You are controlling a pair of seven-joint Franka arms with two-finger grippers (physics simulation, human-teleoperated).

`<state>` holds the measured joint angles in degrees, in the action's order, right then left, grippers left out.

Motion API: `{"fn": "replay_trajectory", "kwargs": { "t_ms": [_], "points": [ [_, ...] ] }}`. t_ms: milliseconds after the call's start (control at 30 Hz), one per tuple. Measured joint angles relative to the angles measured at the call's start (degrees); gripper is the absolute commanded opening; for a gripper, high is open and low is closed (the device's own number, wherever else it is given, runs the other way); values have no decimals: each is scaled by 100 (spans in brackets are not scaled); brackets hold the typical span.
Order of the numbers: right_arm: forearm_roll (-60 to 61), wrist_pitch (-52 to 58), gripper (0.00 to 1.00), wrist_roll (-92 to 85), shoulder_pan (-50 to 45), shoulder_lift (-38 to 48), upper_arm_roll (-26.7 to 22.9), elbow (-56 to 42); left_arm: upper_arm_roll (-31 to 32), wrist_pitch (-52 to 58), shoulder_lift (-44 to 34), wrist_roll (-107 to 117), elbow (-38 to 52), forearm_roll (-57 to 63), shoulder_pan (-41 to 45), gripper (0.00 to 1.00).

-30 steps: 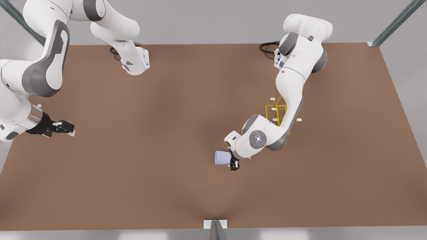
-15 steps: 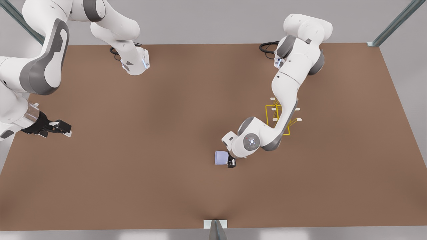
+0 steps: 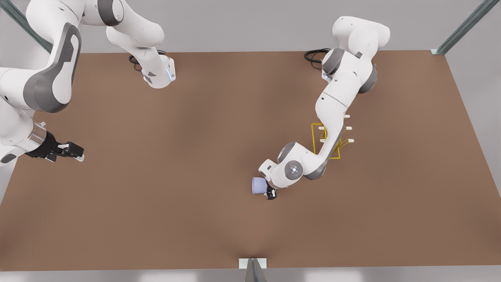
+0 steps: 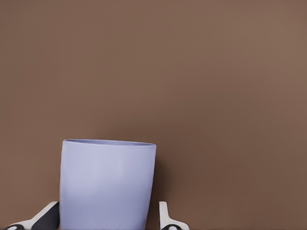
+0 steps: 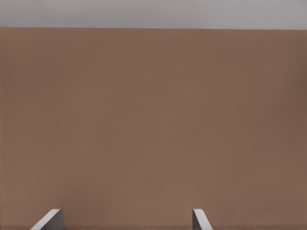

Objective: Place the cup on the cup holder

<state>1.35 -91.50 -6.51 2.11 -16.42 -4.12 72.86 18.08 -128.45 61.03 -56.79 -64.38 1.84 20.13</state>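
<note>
the cup sits between the spread fingers of the left gripper; right gripper waits spread.

One cup lies on the one brown table, just beside the left gripper. One yellow wire cup holder stands well apart from the cup, partly behind an arm; five white-tipped pegs of it show, and any others are hidden. There are two white arms, each with one gripper: two grippers in all, the right gripper far from the cup. Each gripper shows two fingers. Two black cable loops lie at the table's far edge.
</note>
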Motion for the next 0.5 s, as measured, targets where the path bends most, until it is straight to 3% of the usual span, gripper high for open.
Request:
{"fn": "replay_trajectory", "kwargs": {
  "t_ms": [500],
  "points": [
    [51,-2,100,30,-1,-16,-5,1,18,-81,55,213,-16,-20,53,100]
  ]
}}
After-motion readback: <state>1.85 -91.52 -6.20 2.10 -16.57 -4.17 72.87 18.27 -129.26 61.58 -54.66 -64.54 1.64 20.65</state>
